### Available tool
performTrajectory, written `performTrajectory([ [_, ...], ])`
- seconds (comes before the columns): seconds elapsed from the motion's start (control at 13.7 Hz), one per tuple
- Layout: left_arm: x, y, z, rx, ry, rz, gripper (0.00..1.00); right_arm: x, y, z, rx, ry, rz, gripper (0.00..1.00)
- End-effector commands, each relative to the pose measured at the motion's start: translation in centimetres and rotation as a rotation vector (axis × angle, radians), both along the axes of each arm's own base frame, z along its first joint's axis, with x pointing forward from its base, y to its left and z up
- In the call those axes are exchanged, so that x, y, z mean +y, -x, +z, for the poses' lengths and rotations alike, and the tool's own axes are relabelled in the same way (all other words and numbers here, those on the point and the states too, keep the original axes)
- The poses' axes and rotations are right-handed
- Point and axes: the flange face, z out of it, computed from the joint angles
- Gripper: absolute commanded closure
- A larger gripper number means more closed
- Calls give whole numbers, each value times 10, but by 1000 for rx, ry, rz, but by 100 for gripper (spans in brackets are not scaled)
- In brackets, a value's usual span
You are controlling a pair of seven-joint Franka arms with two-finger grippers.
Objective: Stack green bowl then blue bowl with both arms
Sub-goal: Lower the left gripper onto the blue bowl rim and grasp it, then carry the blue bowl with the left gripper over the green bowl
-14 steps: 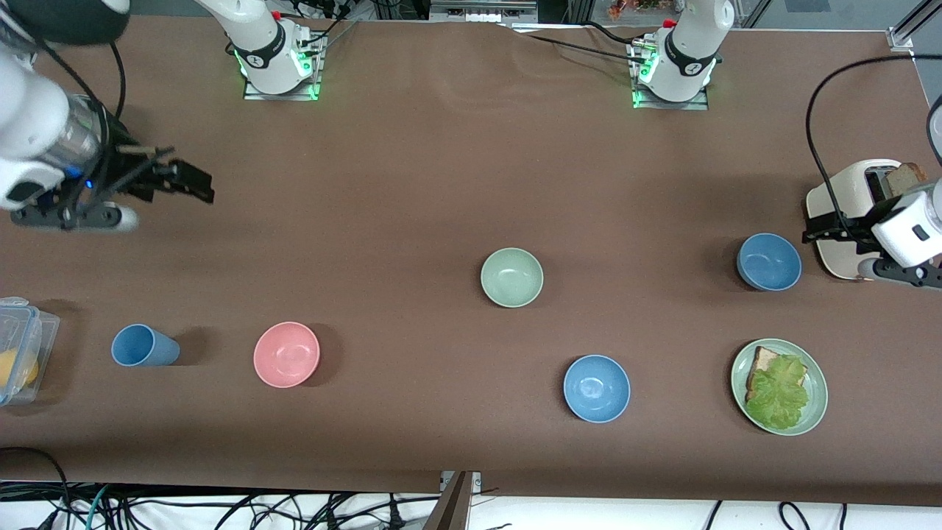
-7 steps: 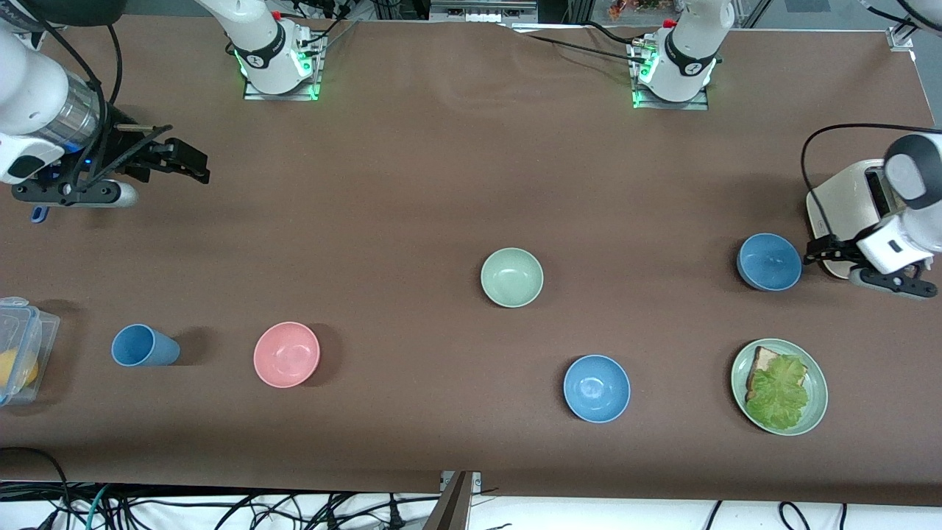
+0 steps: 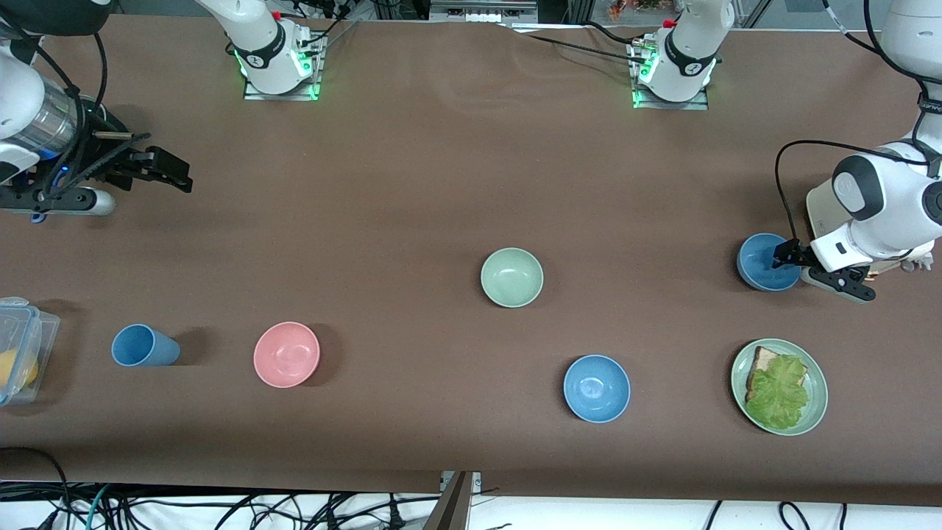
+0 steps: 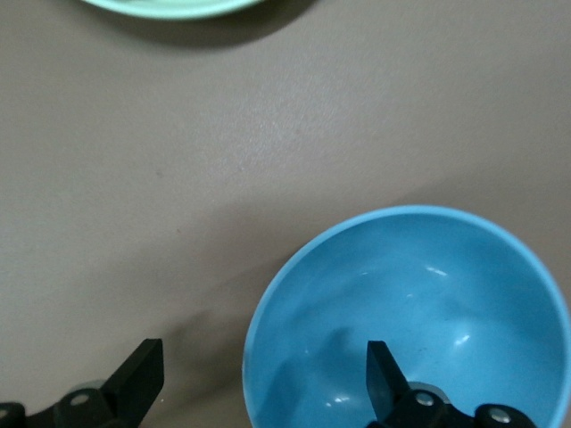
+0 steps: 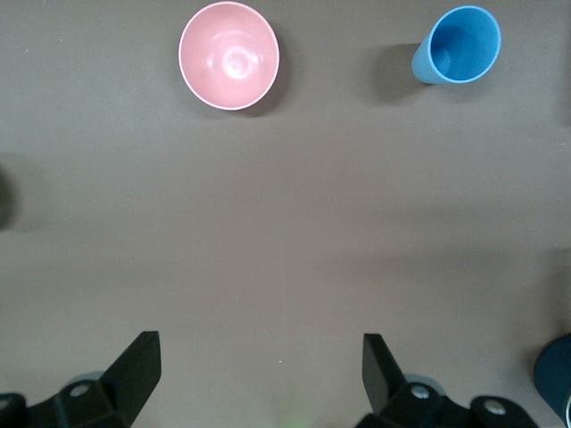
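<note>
Right gripper [image 3: 173,171]: black two-finger gripper, up over bare brown table [image 3: 412,184] at the right arm's end, fingers [image 5: 134,366] spread wide, holding nothing.
Clear plastic box [image 3: 18,350]: at the table edge, right arm's end, something yellow inside.
Blue cup [image 3: 143,346]: standing beside the box.
Pink round bowl [image 3: 286,354]: upright, beside the cup.
Pale mint green bowl [image 3: 511,277]: mid-table, upright, empty, well apart from both grippers.
Glossy sky-blue bowl [image 3: 596,388]: nearer the front camera than the green bowl.
Dusty steel blue bowl [image 3: 762,258]: toward the left arm's end, upright on the table.
Left gripper [image 3: 786,255]: at that bowl's rim, fingers [image 4: 382,374] wide apart, one inside the bowl and one outside; not closed on it.
Pale-green plate [image 3: 815,412]: bread and lettuce on it.
</note>
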Motion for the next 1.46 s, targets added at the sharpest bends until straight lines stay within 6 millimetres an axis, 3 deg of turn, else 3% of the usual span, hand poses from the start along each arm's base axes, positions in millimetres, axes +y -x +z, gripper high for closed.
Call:
performTrajectory([
  [0.0, 4, -5, 5, -14, -4, -28, 50, -4, -4, 1, 1, -2, 33, 0],
  [0.07, 4, -4, 4, -11, -3, -30, 86, -1, -5, -4, 10, -1, 38, 0],
  [0.15, 4, -4, 3, -9, -3, -40, 100, 1, -8, -10, 20, -4, 39, 0],
  [0.59, 1, -7, 10, 20, 9, -46, 100, -2, -10, -10, 8, -12, 148, 0],
  [0.73, -12, -27, 46, 69, 29, -77, 100, -4, -10, -11, 11, -12, 149, 0],
  [1.02, -84, -74, 144, 216, 112, -146, 100, -7, -9, -13, 22, -8, 143, 0],
  [1.17, -149, -81, 162, 237, 125, -108, 100, -6, -10, -13, 19, -9, 146, 0],
  [1.39, -244, -80, 169, 253, 149, -120, 100, -7, -10, -14, 17, -13, 143, 0],
])
